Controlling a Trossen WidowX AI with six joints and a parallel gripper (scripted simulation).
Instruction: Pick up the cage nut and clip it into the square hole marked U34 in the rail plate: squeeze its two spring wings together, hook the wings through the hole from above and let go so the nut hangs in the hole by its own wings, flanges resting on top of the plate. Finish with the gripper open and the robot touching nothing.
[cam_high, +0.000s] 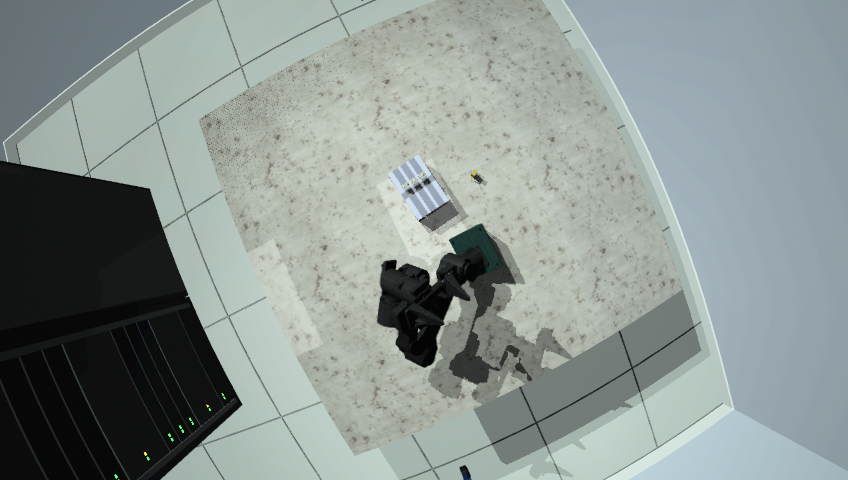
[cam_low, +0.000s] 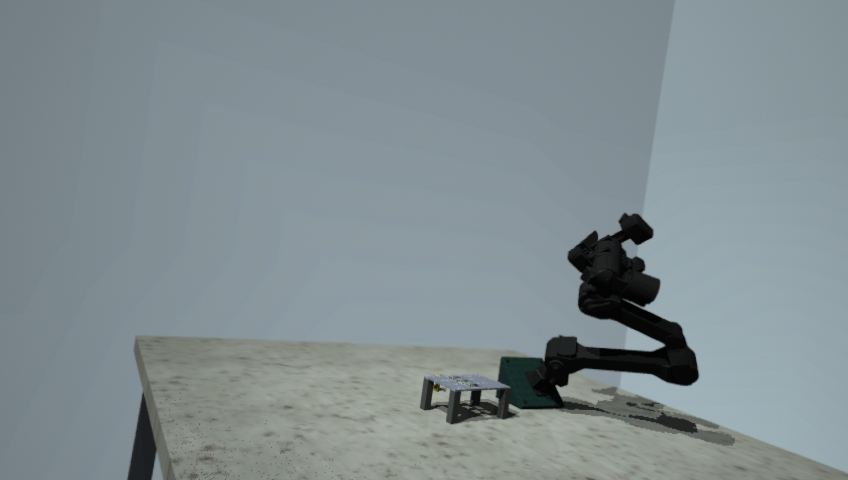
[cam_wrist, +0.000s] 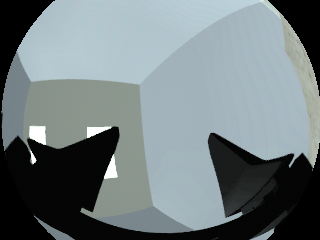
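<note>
- Pincer (cam_high: 455, 311) (cam_low: 612, 240) (cam_wrist: 164, 135), black with two pointed fingers: spread nearly to full width, with nothing held. Raised well above the tabletop (cam_high: 333, 208) (cam_low: 297, 380) and, in the wrist view, aimed at walls rather than at the work.
- Jointed black arm (cam_high: 416, 350) (cam_low: 618, 359): folded back on itself, with its foot at the sloping dark green board (cam_high: 467, 237) (cam_low: 516, 380).
- Ahead of the board, a silvery striped metal rail plate (cam_high: 425, 205) (cam_low: 484, 384) on four grey legs: raised like a small bench, with a row of dark square holes (cam_high: 418, 186) across it. Labels too small to read, so U34 impossible to pick out here.
- Beside the rail plate, on the tabletop and well apart from the pincer: small yellow-and-black cage nut (cam_high: 473, 175) (cam_low: 436, 387). Holes apparently all unfilled, as far as the top view can show.
- Far to one side in the top view, a large black cabinet (cam_high: 77, 237) with green and amber lights; contents impossible to make out.
- Step in hand, by judgement: reaching for the cage nut. Turn the pincer downward, line its fingers up with the two spring wings, and descend without brushing the rail plate. Squeeze evenly and only enough to fold the wings; grip too high or off-centre, and risk tilting or flicking away so small a part.
</note>
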